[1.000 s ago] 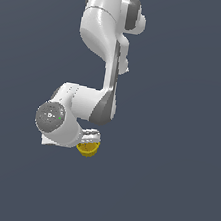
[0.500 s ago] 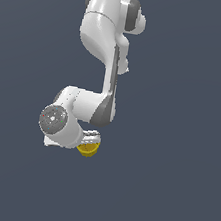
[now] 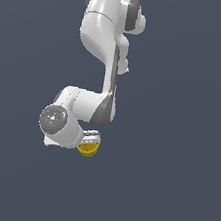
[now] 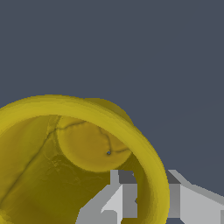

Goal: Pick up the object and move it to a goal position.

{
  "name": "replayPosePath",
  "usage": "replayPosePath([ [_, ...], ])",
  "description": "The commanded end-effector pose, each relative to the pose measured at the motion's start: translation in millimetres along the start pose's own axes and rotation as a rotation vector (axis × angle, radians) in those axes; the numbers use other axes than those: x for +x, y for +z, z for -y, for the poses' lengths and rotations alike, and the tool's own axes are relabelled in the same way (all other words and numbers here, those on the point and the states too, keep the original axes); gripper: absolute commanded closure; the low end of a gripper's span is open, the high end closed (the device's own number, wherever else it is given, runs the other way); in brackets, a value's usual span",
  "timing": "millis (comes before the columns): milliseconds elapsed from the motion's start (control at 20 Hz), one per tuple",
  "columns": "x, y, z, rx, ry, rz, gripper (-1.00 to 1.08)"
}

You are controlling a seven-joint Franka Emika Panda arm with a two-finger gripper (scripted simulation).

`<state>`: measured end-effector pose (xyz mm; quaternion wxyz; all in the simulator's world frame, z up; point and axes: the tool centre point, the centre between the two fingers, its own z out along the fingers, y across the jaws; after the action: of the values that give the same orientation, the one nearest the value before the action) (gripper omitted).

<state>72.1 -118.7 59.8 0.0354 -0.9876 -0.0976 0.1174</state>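
Observation:
The object is a small yellow cup [image 3: 87, 149], seen just under the white wrist of the arm in the exterior view. The wrist view shows its round rim and hollow inside [image 4: 87, 148] very close up, filling much of the picture. My gripper [image 4: 153, 202] is shut on the cup's wall, with one grey finger [image 4: 117, 202] inside the cup and the other finger [image 4: 194, 204] outside it. In the exterior view the gripper [image 3: 92, 139] is mostly hidden by the wrist, with only a short grey part showing above the cup.
The white arm [image 3: 111, 57] reaches down from the top of the exterior view, elbow bent towards that view's left. Everything around it is a plain dark blue-grey surface [image 3: 178, 143]. No goal marker shows.
The wrist has shifted a little down and towards the exterior view's right. The cup stayed where it was, and the gripper has closed on its wall.

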Motion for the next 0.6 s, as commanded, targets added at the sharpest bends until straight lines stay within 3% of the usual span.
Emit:
replayPosePath([
  [0,-1,-1,1,0.0,0.0,0.0,1.08],
  [550,-22,-12,12,0.0,0.0,0.0,1.08],
])
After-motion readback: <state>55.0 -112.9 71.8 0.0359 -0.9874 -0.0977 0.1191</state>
